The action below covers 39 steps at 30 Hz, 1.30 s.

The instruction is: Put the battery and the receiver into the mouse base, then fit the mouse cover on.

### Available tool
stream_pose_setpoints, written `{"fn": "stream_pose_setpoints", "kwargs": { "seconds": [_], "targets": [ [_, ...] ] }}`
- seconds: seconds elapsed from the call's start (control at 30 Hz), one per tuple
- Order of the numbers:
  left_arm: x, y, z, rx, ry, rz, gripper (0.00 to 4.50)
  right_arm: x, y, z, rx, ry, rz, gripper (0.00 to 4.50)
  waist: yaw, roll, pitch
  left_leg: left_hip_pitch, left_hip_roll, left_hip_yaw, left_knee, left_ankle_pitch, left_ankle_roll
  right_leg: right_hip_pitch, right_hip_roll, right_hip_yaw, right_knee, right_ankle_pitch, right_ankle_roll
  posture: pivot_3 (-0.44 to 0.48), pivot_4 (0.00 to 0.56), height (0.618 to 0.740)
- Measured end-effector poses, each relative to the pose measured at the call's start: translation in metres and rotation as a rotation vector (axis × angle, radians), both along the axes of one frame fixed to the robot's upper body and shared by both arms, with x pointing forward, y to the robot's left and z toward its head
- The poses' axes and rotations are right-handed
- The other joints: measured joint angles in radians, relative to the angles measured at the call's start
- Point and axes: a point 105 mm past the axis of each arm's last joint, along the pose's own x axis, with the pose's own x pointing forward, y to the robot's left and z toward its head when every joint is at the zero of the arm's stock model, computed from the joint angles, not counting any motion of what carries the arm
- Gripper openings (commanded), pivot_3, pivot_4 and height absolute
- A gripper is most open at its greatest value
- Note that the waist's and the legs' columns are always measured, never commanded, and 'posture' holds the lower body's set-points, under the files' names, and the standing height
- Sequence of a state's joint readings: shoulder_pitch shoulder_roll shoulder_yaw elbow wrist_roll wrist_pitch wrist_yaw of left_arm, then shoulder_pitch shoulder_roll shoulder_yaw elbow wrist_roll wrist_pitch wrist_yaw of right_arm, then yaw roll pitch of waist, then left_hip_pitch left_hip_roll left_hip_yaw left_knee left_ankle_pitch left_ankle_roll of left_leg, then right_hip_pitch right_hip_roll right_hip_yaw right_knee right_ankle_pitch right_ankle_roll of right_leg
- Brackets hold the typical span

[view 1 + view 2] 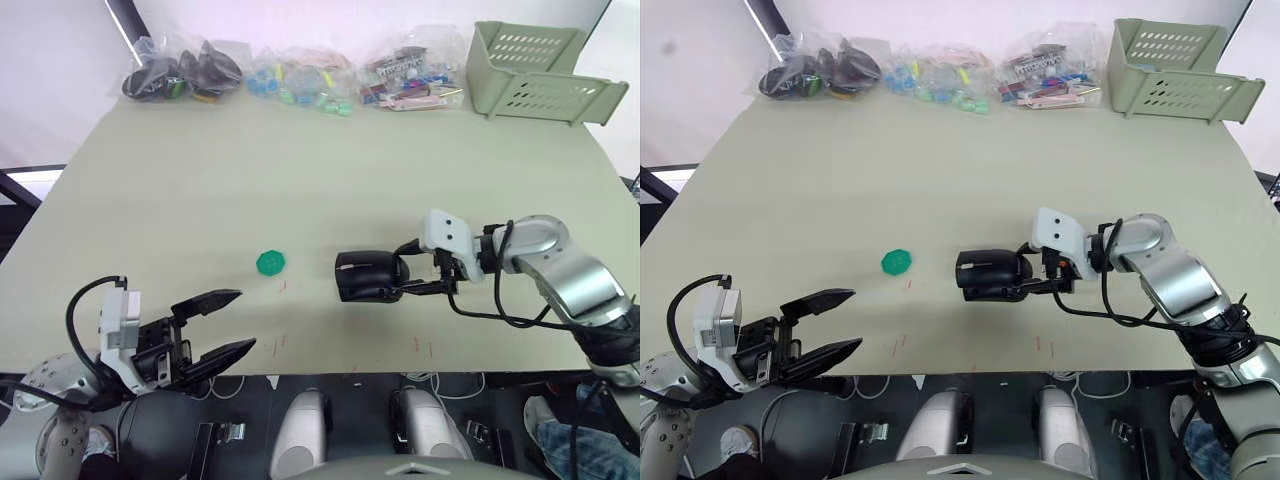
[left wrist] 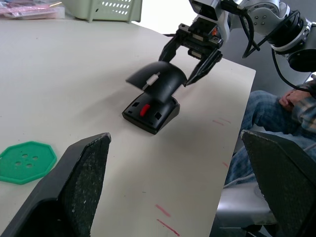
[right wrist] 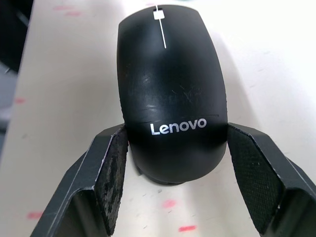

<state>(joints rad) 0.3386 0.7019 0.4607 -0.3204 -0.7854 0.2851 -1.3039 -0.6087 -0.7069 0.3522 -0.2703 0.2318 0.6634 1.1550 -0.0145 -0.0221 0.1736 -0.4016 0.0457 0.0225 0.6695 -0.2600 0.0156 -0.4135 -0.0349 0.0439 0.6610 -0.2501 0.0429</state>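
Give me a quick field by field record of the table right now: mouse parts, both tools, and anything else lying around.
mouse cover: on the mouse base, front end tilted up, not seated
mouse base: on table, red patch showing under the cover
right tool: fingers on either side of the cover's rear end
left tool: open, holding nothing, near the table's front edge
green disc: flat on table
far edge: plastic bags, green basket

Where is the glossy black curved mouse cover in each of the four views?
Left eye: mouse cover, centre-right, between the right gripper's fingers.
Right eye: centre.
Left wrist: upper middle, tilted over the mouse base.
Right wrist: centre.
Shared landmark: flat green disc.
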Motion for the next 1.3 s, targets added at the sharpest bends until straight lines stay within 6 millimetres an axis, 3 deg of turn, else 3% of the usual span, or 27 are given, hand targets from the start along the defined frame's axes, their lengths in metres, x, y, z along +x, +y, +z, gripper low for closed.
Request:
{"fn": "stream_pose_setpoints", "kwargs": {
  "seconds": [0.13,0.3,1.3],
  "targets": [
    [-0.001,0.0,-0.001,-0.002,0.0,0.003,4.5,0.0,0.003,0.004,-0.06,0.001,0.013,3.1,-0.002,0.0,0.0,0.0,0.0,0.0,0.0,0.0,0.0,0.0,0.0,0.0,0.0,0.0,0.0,0.0,0.15,0.74],
    [-0.003,0.0,-0.003,-0.007,0.011,0.009,4.5,0.004,0.002,-0.005,-0.11,0.027,-0.017,3.1,0.0,0.0,0.0,0.0,0.0,0.0,0.0,0.0,0.0,0.0,0.0,0.0,0.0,0.0,0.0,0.0,0.15,0.74],
    [-0.005,-0.001,-0.004,-0.007,0.014,0.006,4.5,0.006,0.0,-0.018,-0.157,0.08,-0.102,3.1,-0.002,0.0,0.0,0.0,0.0,0.0,0.0,0.0,0.0,0.0,0.0,0.0,0.0,0.0,0.0,0.0,0.15,0.74]
  ]
}}
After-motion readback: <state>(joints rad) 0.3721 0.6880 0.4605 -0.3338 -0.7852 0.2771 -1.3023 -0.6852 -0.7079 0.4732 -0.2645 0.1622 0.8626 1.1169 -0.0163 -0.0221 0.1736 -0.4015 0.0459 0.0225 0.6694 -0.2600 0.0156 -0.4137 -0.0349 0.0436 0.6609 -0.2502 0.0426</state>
